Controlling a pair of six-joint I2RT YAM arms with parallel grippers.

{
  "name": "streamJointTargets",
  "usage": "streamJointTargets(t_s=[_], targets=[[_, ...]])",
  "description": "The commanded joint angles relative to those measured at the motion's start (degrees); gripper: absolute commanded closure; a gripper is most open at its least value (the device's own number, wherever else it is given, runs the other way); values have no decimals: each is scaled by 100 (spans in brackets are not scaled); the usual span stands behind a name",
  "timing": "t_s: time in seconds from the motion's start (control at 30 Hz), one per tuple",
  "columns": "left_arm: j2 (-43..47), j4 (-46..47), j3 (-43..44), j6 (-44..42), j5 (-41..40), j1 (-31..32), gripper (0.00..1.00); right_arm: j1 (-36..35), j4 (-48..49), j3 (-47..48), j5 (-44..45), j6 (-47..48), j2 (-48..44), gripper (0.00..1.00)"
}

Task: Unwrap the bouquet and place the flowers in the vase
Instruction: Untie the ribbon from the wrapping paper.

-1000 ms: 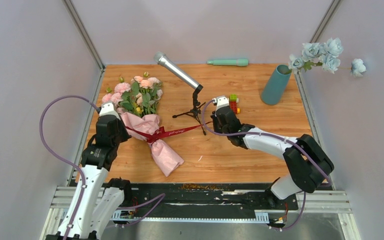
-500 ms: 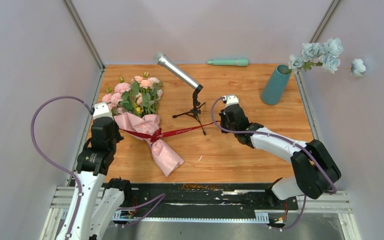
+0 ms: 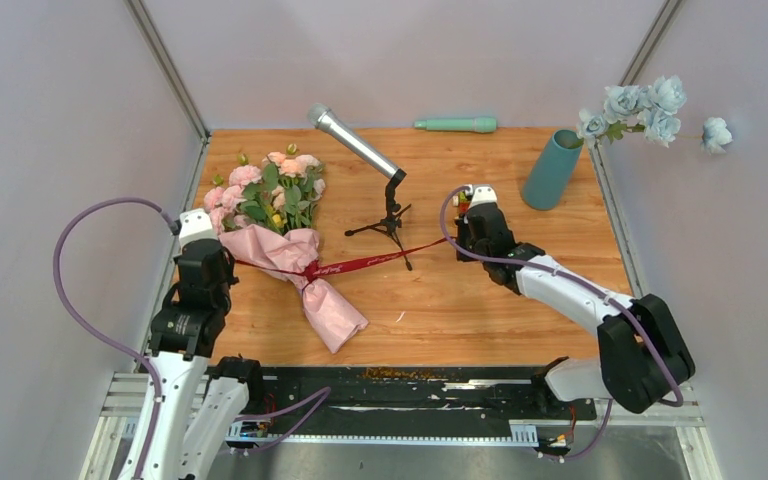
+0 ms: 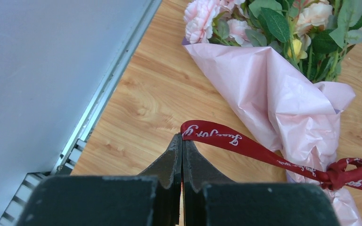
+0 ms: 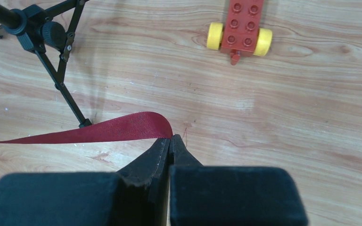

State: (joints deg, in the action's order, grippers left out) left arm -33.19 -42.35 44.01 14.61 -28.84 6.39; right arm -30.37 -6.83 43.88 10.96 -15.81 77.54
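While my left fingers (image 4: pixel 169 162) pinch one ribbon (image 3: pixel 360 264) end at the table's (image 3: pixel 460 310) 9 o'clock edge, the bouquet (image 3: pixel 285 215) lies just right of them, blooms toward 11, paper tail toward 5. The ribbon runs taut from 9 to 3 through a knot (image 3: pixel 312 272) I judge not yet undone. Its other end is clamped in my right fingers (image 5: pixel 158 160), just past the mic stand (image 3: pixel 392 215), whose foot touches the ribbon. The vase (image 3: pixel 552 170) stands at 2 o'clock, nearer my right arm.
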Motion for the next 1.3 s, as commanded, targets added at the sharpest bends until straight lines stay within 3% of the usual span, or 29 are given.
streamJointTargets(t_s=[0.0,0.43,0.67,0.73,0.8,0.87,0.9,0.97,1.13,1.27], targets=[[216,-13,266,-253,-551,-40,100,176,-128,16,-4,-136,-263,100],[673,-306,643,-459,-1169,-34,100,550,-438,-10,127,-205,-603,100],[1021,-549,1074,-570,-1531,-42,100,674,-603,-104,668,-465,-690,100],[1156,-654,1123,-586,-1653,-42,100,717,-638,-137,744,-512,-704,92],[1297,-754,1174,-550,-1662,-42,93,739,-659,-151,729,-528,-720,72],[1438,-832,1280,-555,-1547,-38,68,743,-714,-135,695,-525,-755,56],[1456,-856,1331,-560,-1436,-34,48,742,-741,-127,678,-520,-784,50],[1432,-917,1540,-560,-1206,-36,32,746,-783,-133,609,-510,-896,39],[1119,-1090,2110,-543,-397,-41,16,735,-605,-205,-213,-253,-1320,29],[847,-973,2117,-650,1320,-40,15,644,-297,-265,-1799,-47,-1515,27]])
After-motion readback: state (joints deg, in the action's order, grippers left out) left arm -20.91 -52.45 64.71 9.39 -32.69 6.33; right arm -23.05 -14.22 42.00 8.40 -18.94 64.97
